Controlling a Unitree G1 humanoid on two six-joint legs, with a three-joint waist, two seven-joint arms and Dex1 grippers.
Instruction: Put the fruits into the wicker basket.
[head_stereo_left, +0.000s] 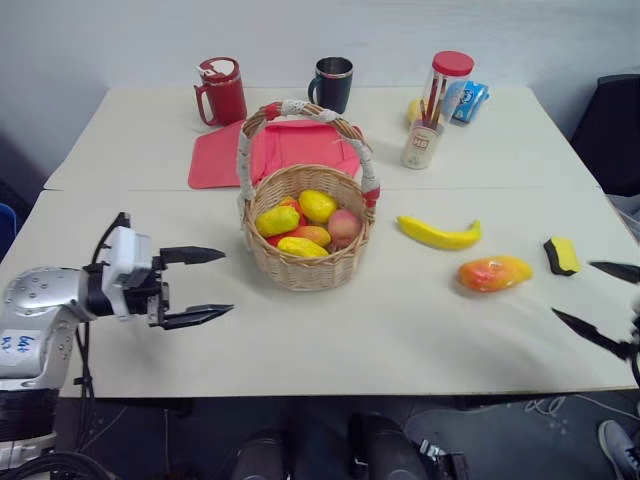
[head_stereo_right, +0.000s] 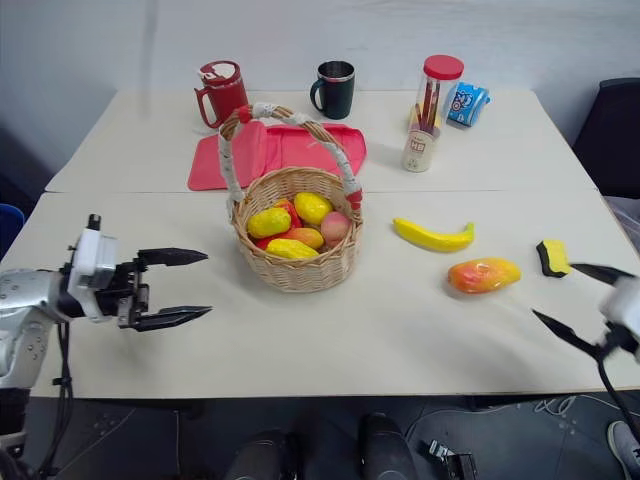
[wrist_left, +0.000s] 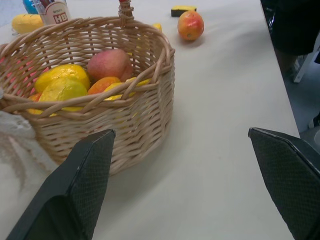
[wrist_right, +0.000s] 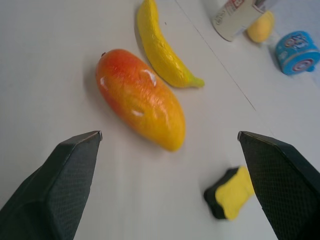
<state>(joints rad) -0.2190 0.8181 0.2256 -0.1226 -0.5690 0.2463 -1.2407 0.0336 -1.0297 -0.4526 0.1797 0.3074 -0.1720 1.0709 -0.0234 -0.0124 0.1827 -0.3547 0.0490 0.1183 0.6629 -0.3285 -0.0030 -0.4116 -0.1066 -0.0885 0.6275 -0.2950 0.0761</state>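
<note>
The wicker basket (head_stereo_left: 307, 240) held several fruits; at its 3 o'clock lay the banana (head_stereo_left: 439, 234) and mango (head_stereo_left: 494, 273). Both the left claw (head_stereo_left: 197, 286) and right claw (head_stereo_right: 574, 304) were released and empty.

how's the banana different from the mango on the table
The banana is slim, curved and plain yellow; the mango is plump, oval and orange-red fading to yellow. The banana lies nearer the wicker basket, the mango nearer the sponge. Both lie flat on the table, outside the basket.
</note>
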